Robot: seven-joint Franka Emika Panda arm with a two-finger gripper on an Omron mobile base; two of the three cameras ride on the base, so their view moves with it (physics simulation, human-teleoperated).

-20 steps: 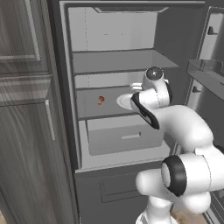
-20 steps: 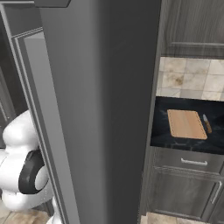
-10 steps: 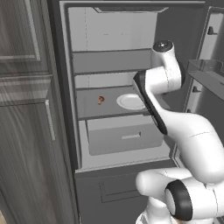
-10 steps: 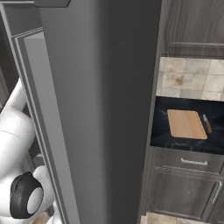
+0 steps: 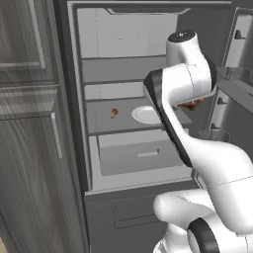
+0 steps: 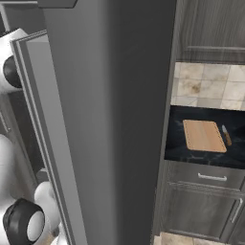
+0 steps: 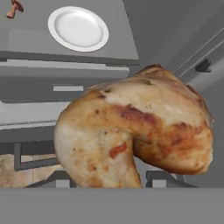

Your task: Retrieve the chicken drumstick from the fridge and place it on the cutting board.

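**Desk:** What do I see at nine o'clock from the left base camera?

**Operator:** I have dark wood-grain cabinets [image 5: 29, 123] on that side, then the fridge [image 5: 74, 99] standing open. On its middle shelf a small reddish-orange lump [image 5: 114, 112] lies near the left wall, with a round white plate [image 5: 146, 114] to its right, toward three o'clock. A closed drawer [image 5: 138, 155] sits under that shelf.

**Desk:** And the drumstick?

**Operator:** I see the chicken drumstick [image 5: 190, 104] as a sliver of orange-brown at the three o'clock side of the arm's upper link, clear of the shelf, beside the door bins [image 5: 234, 81]. The hand camera looks down on it: the chicken drumstick [image 7: 135, 131] sits dead centre, close to the lens, golden with reddish patches, its thick end toward three o'clock. The plate [image 7: 78, 28] lies at eleven o'clock behind it, the lump [image 7: 14, 8] in the far corner beyond.

**Desk:** Is the gripper closed on it?

**Operator:** Yes. The fingertips show on either side of the meat.

**Desk:** The right base camera?

**Operator:** I get the fridge's grey door [image 6: 110, 119] across the middle. At three o'clock, the cutting board [image 6: 203, 136] lies flat on a dark counter [image 6: 191, 153], with a knife [image 6: 226, 135] just beside its right edge.
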